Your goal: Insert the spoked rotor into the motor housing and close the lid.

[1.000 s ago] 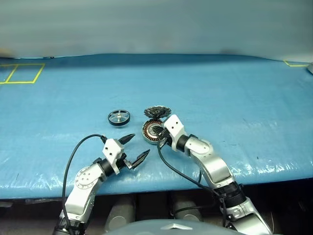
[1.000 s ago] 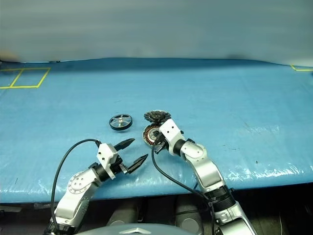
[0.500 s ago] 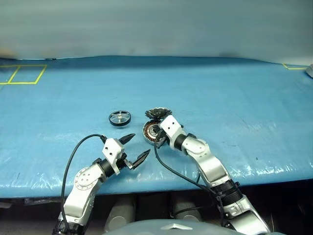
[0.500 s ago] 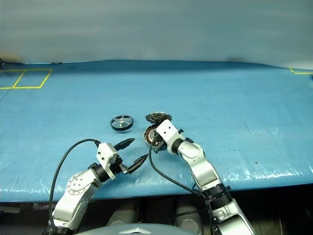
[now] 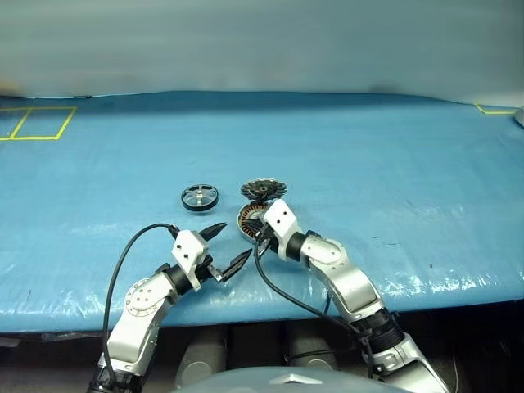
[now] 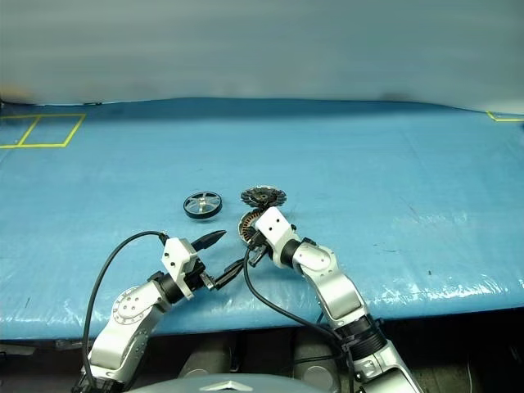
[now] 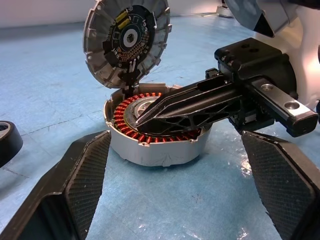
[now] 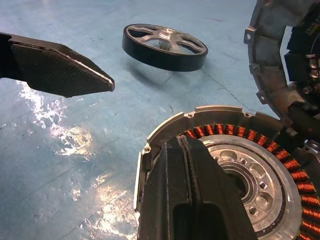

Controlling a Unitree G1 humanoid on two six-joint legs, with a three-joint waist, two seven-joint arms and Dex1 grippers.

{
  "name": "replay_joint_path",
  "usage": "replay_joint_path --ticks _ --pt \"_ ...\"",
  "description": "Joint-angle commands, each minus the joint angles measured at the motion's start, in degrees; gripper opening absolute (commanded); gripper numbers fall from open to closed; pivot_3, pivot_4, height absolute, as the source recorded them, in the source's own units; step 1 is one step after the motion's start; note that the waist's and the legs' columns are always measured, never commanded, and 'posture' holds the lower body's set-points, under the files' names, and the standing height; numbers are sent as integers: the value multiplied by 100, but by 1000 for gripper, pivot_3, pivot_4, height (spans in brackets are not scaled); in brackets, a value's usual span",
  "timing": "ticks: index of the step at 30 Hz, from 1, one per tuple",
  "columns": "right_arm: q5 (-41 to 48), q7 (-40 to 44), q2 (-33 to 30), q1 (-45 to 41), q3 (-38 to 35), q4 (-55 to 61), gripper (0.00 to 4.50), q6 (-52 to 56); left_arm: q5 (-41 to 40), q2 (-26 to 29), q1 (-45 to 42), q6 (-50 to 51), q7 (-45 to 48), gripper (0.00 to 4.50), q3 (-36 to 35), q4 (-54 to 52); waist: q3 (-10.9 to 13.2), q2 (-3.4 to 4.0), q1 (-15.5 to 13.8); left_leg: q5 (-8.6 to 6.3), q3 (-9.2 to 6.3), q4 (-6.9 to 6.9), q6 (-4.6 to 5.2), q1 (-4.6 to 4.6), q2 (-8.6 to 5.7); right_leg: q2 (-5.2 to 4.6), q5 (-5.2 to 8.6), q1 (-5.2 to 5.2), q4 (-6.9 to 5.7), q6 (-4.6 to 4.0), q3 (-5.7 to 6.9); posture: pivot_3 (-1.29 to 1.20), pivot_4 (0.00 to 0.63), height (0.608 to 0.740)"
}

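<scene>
Rotor (image 5: 200, 197) apart (open blue mat (image 5: 393, 164) around).

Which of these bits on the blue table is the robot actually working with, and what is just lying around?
Part of the job:
- small dark-rimmed spoked rotor wheel
- round silver motor housing with copper windings
- ribbed grey metal lid, standing open
- right fingers, shut, over the housing
- left fingers, open

Just lying about:
- yellow tape square on the blue table cover

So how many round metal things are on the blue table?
3: the spoked rotor lies by itself, the motor housing sits right of it under the right gripper, and the lid stands up behind the housing.
</scene>
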State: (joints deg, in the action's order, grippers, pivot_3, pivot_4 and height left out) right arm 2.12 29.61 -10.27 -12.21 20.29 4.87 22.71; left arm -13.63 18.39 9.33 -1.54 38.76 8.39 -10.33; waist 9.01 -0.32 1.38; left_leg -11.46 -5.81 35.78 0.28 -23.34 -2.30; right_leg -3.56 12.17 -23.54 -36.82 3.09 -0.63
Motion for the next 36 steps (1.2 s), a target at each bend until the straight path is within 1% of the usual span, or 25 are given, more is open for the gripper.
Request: replay_joint_path --ticks 1,3,6,10,13,15,18,23,25,28,30,36 --pt "406 68 93 29 -356 153 21 163 -49 -15 -27 -72 -19 4500 -29 -169 0 0 -3 0 0 1 0 0 0 0 0 0 0 0 0 0 150 740" --pt "772 125 212 -12 -621 342 21 281 -56 -21 -20 -78 -13 4500 -33 -152 1 0 -7 0 -1 2 0 -2 0 0 0 -1 0 0 0 0 150 740" --pt "1083 80 346 -108 -878 454 21 402 -61 -25 -12 -85 -8 4500 -39 -136 2 1 -4 0 -2 2 1 -11 0 1 -1 -10 0 1 1 0 150 740" --pt "825 -94 291 -228 -770 324 21 305 -62 -30 -10 -99 -3 4500 -43 -120 3 3 2 0 -1 0 1 -13 0 2 -1 -13 0 1 1 0 150 740" --pt "314 -152 57 -220 -353 184 21 113 -74 -51 -20 -120 -33 4500 -76 -119 3 3 0 0 -1 0 1 -13 -1 2 -1 -13 0 1 3 0 150 740" --pt "155 -167 -11 -197 -210 135 21 44 -84 -54 -27 -113 -41 4500 -90 -125 3 3 -1 0 0 0 1 -13 -2 1 -1 -12 1 1 2 0 150 740" --pt "44 -179 -44 -144 -105 59 21 -13 -84 -49 -34 -96 -57 4500 -104 -136 4 3 -5 1 0 1 1 -14 -2 1 -1 -13 0 1 2 0 150 740" --pt "92 -164 -40 -56 -158 130 21 -16 -87 -49 -40 -78 -108 4500 -132 -163 3 3 -3 0 -1 1 1 -12 -1 1 -1 -11 0 1 2 0 150 740" --pt "89 -86 -105 -4 -124 309 21 -184 -96 -49 -58 -59 -139 4500 -158 -183 3 3 -5 0 -1 2 1 -12 -1 1 -1 -11 0 1 2 0 150 740" --pt "399 79 -105 81 -254 773 21 -56 -124 -23 -138 91 -232 4500 -232 -266 5 2 -6 0 -1 2 1 -14 -1 1 -1 -12 0 1 2 0 150 740" --pt "459 162 -260 131 -303 1181 21 67 -94 44 -238 202 -309 4500 -308 -320 7 4 -11 1 -3 3 1 -15 -1 1 -1 -12 -1 1 3 0 150 740" --pt "735 407 -801 502 -437 2094 21 466 -527 196 -703 526 -313 4500 -792 -425 8 3 -27 0 -9 8 1 -17 -1 1 -1 -9 0 3 8 0 150 740"
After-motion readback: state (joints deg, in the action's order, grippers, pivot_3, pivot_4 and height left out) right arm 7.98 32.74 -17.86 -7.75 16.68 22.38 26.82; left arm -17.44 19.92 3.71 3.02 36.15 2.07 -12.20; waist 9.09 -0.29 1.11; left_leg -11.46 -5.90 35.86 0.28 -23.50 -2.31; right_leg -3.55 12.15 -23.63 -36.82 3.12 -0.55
